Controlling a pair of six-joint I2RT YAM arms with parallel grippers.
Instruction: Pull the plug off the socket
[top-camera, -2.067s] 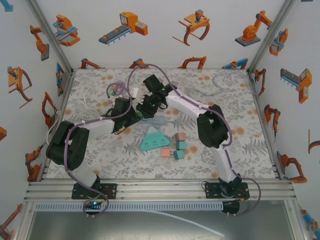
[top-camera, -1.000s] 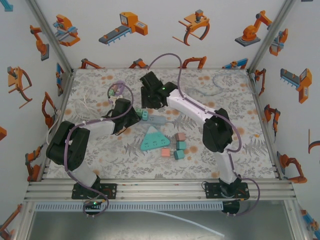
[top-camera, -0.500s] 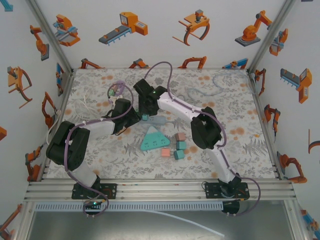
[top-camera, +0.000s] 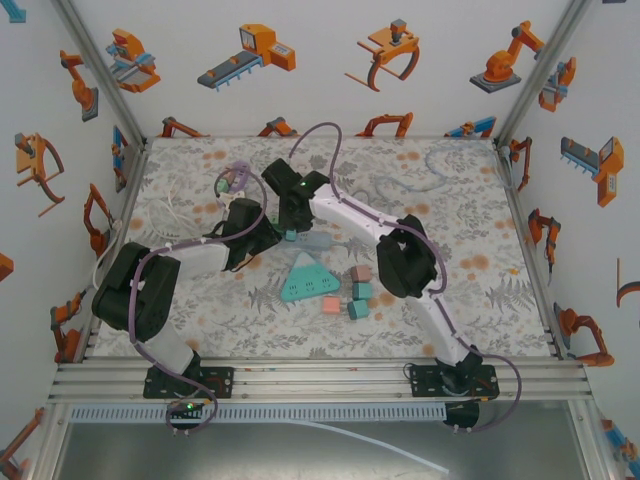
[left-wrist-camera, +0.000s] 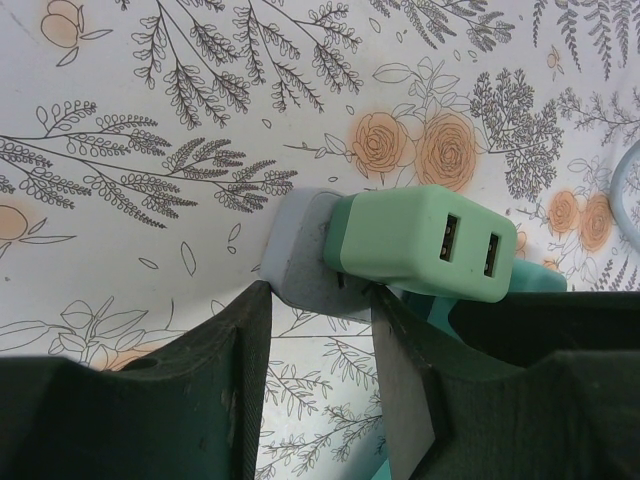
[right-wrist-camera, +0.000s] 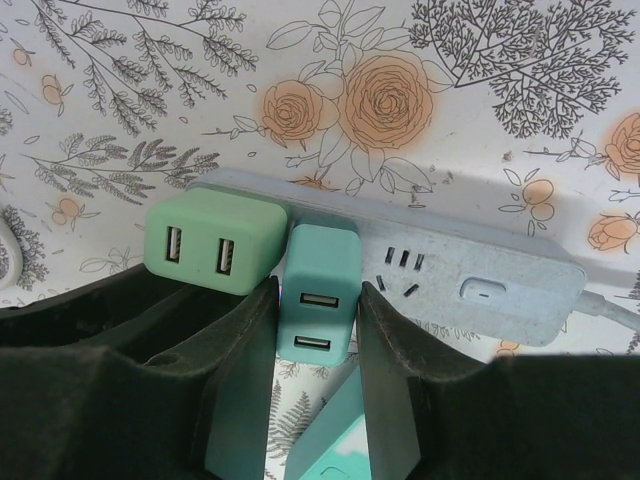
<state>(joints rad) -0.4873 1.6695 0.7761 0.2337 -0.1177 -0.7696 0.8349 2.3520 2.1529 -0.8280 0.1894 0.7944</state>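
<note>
- My right claw (right-wrist-camera: 318, 320) pinches the teal plug (right-wrist-camera: 318, 265), which sits in the grey power strip (right-wrist-camera: 480, 275) on the surface (right-wrist-camera: 120, 80), just beside a green plug (right-wrist-camera: 212, 245).
- My left claw (left-wrist-camera: 320, 310) clamps that strip's end.

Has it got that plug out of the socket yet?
Not yet. Done: the left gripper clamps the grey power strip, steadying it. In hand: the right gripper is closed on the teal plug. Left: the pull itself; that plug sits seated in the strip beside the green plug.
</note>
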